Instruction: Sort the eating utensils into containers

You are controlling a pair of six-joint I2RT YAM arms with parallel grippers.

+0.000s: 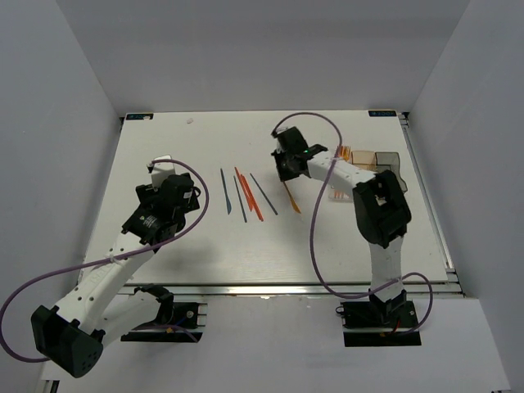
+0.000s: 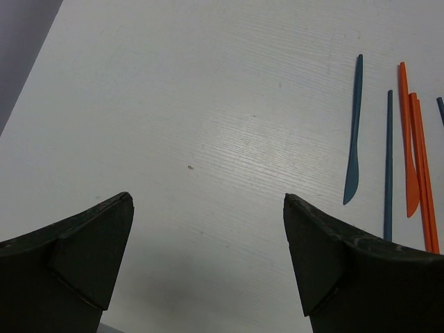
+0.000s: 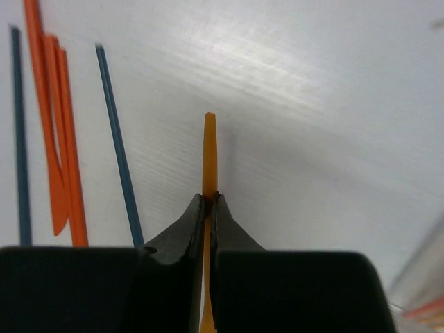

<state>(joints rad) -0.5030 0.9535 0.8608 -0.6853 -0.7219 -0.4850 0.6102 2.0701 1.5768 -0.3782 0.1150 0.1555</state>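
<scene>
The right claw (image 3: 208, 202) is clenching the thin orange stick (image 3: 209, 149) just left of the bins (image 1: 385, 157), by its fingertips alone, so the stick is likely risking a twist or slip when lifted. The other blue and orange utensils (image 1: 248, 194) are lying farther left of the bins, blocking nothing. Beyond them the left claw (image 2: 208, 208) is gaping, released, over bare tabletop (image 2: 208, 104).

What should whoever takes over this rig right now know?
Left gripper: open, holding nothing, over bare table.
Right gripper: shut on an orange utensil.
Bins: far right; some orange pieces are already inside.
Left to do: bin the held one, then the blue and orange utensils lying in a row mid-table.
</scene>
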